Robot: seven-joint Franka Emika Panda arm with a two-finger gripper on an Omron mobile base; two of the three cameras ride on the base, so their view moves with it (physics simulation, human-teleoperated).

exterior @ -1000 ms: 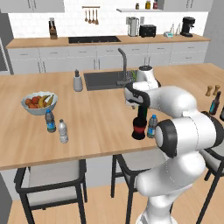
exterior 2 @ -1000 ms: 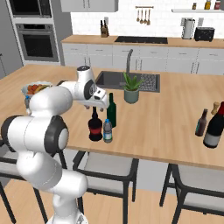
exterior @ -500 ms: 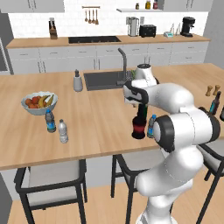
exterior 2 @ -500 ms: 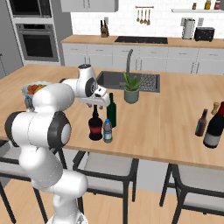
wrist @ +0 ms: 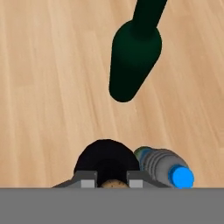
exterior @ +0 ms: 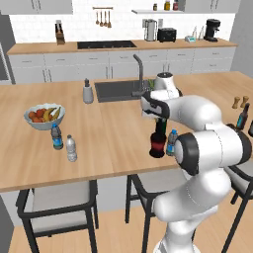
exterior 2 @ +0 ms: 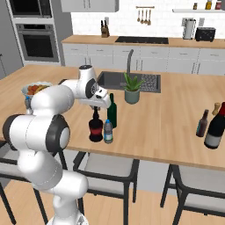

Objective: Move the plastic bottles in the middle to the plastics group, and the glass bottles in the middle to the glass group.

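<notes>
While the arm bends over the front edge of the counter, these points can be seen.

Arm pose: it rises from the base, folds at a big dark elbow joint, and reaches forward; the wrist turns the hand straight down above the bottles in the middle.

Gripper: the gripper [exterior 2: 95,109] is lowered on the neck of the squat black bottle [exterior 2: 96,128]. In the hand view the two fingers [wrist: 87,178] stand pressed against both sides of the bottle's pale top, so it is pinching this bottle.

Squat black bottle: upright on the island counter [exterior: 118,133], near its front edge, with a red band on the body.

Small water bottle: the small water bottle [exterior 2: 108,131] with a blue cap stands just beside the black bottle, on the side toward the counter's right end; I cannot tell whether they touch.

Green wine bottle: the green wine bottle [exterior 2: 112,110] stands upright behind those two, farther from the front edge, apart from the gripper.

Plastics group: two small bottles [exterior: 64,142] stand toward the left end of the counter, in front of a fruit bowl [exterior: 44,115].

Glass group: tall dark bottles [exterior 2: 215,127] stand near the right end, well apart from the arm.

Other: a potted plant [exterior 2: 132,88] stands by the sink [exterior 2: 127,81].
</notes>
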